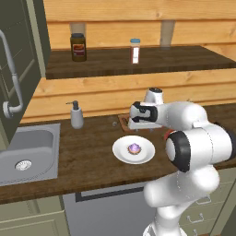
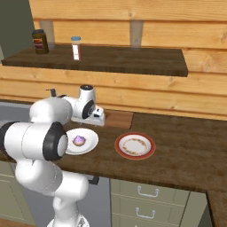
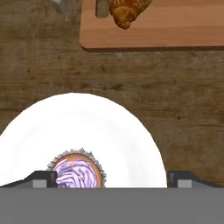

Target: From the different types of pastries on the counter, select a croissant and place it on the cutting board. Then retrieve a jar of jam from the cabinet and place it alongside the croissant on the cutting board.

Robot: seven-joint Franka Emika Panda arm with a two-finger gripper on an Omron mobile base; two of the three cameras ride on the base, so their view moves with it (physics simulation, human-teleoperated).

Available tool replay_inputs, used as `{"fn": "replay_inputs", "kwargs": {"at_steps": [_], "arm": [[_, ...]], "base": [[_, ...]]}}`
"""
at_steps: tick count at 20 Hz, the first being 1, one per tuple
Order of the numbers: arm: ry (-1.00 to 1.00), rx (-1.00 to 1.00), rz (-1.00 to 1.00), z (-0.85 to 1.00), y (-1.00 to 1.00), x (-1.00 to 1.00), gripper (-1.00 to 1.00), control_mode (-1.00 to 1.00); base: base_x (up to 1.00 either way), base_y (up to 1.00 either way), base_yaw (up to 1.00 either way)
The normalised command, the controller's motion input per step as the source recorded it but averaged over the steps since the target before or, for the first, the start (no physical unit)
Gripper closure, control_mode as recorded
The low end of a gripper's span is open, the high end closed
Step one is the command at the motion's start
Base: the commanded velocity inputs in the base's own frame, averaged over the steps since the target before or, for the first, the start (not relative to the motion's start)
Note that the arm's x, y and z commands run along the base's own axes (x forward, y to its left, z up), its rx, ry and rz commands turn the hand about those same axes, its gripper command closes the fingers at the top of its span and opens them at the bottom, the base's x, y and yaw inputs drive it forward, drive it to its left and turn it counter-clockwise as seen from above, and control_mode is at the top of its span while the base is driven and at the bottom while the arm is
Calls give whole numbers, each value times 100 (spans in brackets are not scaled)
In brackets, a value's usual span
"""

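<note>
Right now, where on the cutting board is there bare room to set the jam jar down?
The croissant sits at the cutting board end nearest the soap dispenser; the rest of the board is bare. Counter between the board and the cupcake plate is also free.

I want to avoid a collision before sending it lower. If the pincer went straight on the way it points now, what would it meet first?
Probably the purple-frosted cupcake on the white plate below; the pincer points straight down, though exact depth is unclear.
</note>
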Motion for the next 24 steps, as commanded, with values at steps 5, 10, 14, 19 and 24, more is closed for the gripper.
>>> {"fn": "replay_inputs", "kwargs": {"at_steps": [5, 10, 14, 19, 24], "arm": [[11, 3, 0, 31, 0, -63, -100, -100], [5, 0, 0, 1, 4, -18, -100, -100], [4, 0, 0, 0, 2, 0, -100, -100], [7, 0, 0, 0, 3, 0, -100, -100], [1, 0, 0, 0, 1, 0, -100, 100]], "base": [[0, 0, 0], [0, 0, 0], [0, 0, 0], [0, 0, 0], [-8, 6, 0]]}}
